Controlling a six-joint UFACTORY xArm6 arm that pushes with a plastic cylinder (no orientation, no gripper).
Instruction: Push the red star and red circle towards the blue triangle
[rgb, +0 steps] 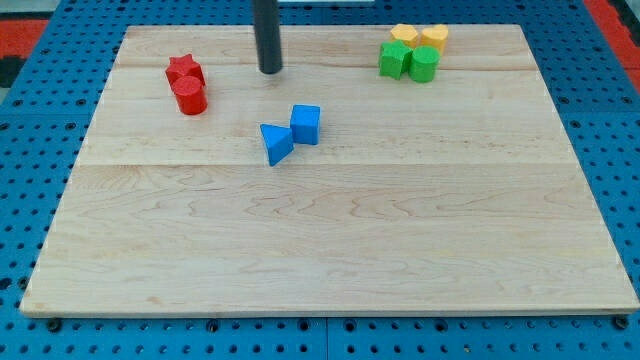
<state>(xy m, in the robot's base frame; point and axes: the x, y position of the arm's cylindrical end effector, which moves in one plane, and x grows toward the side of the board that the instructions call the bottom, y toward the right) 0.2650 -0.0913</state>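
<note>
Two red blocks (187, 84), unlabelled

Red star (183, 68) and circle (190, 97), blue triangle (275, 143), pale wood-grain board (330, 240), dark rod tip (270, 71)

All that shows of me is a straight, dark grey rod, round in section and smooth, with a dull matte finish. A faint lighter sheen runs down one side of it. Its width stays even along the visible length, and my tip (270, 70) ends blunt and flat, slightly darker at the rim.
</note>
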